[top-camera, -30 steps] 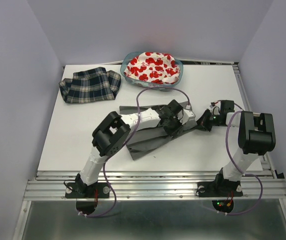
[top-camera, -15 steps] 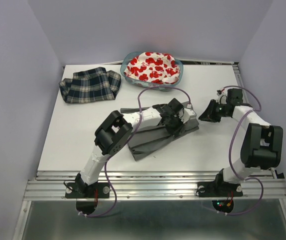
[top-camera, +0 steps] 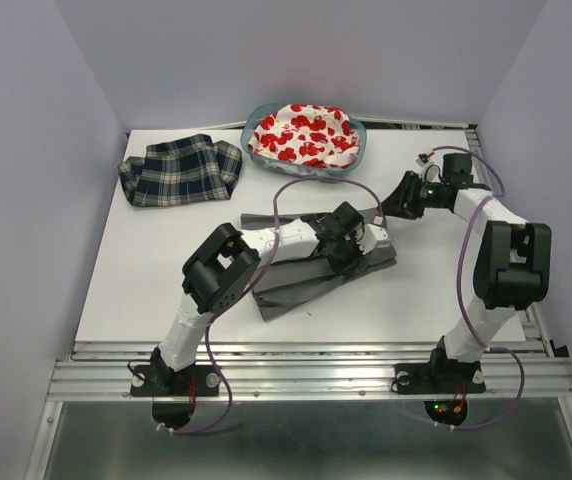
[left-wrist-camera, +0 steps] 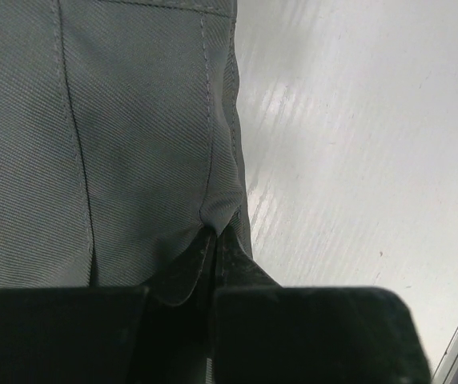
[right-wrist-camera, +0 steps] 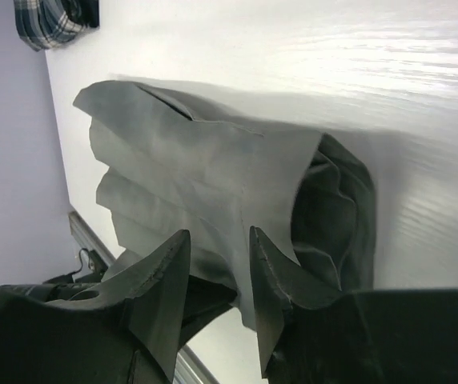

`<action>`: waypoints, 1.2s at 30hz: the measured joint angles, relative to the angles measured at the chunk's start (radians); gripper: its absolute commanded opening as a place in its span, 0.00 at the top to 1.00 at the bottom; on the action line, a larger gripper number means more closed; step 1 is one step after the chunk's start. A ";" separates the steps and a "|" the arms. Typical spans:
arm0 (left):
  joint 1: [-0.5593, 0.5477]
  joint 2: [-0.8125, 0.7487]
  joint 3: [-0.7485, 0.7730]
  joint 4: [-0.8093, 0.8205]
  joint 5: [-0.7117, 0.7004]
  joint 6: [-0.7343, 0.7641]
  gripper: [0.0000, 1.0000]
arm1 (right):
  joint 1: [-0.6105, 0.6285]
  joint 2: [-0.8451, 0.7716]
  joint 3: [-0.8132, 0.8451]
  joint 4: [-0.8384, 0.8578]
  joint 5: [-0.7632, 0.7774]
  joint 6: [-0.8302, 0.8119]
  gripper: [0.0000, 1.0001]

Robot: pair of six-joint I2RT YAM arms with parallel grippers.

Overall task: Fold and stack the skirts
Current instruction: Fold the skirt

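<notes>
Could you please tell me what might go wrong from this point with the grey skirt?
1. The left end effector is shut on an edge of the grey skirt; moving off without opening could drag the fold apart.
2. The right end effector is open and off the cloth, so nothing holds down the bulging folded end, which may loosen.

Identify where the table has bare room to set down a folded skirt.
Free: near-left table, bordered by plaid skirt and grey skirt; also near-right, between grey skirt and right arm. Crowded: the middle, around the left gripper.
</notes>
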 measured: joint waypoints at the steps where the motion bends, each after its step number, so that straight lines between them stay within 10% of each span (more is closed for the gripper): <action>1: -0.002 -0.001 -0.002 0.001 -0.002 0.007 0.94 | 0.014 0.023 0.006 0.010 -0.013 0.004 0.58; 7: -0.006 -0.021 -0.033 0.016 -0.019 0.053 0.92 | 0.110 0.109 0.005 0.032 -0.047 -0.019 0.60; 20: 0.004 -0.349 -0.304 -0.068 -0.174 0.130 0.46 | 0.153 0.179 -0.065 -0.111 0.056 -0.298 0.60; 26: 0.144 -0.563 -0.337 -0.088 -0.166 0.138 0.56 | 0.153 0.119 -0.114 -0.196 0.080 -0.360 0.51; 36: 0.303 -0.318 -0.388 -0.110 -0.180 0.138 0.70 | 0.156 0.083 -0.145 -0.295 0.094 -0.412 0.45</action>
